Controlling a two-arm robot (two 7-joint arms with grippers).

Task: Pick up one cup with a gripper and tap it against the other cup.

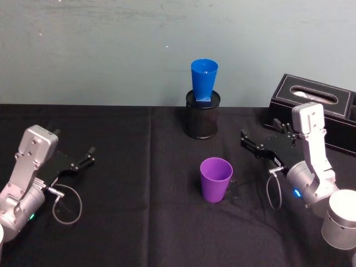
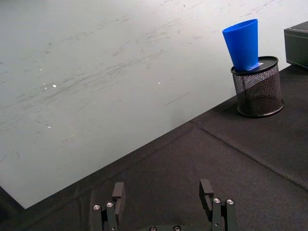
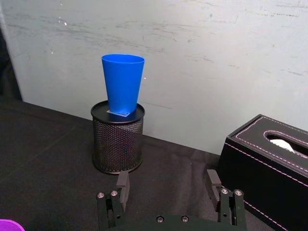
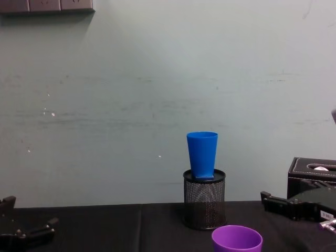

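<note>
Purple cup (image 1: 216, 179) stands upright on the tabletop (image 1: 139, 222), nearer to the right gripper (image 1: 257, 142), whose fingers are spread; left gripper (image 1: 83, 158) is also spread, farther away.

No readable text, brand, number or sign anywhere; small white label on right gripper (image 4: 294, 206) too tiny to read.

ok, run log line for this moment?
purple cup: upright on cloth, untouched | blue cup: atop mesh holder | right pincer: open, beside purple cup | left pincer: open, parked
</note>
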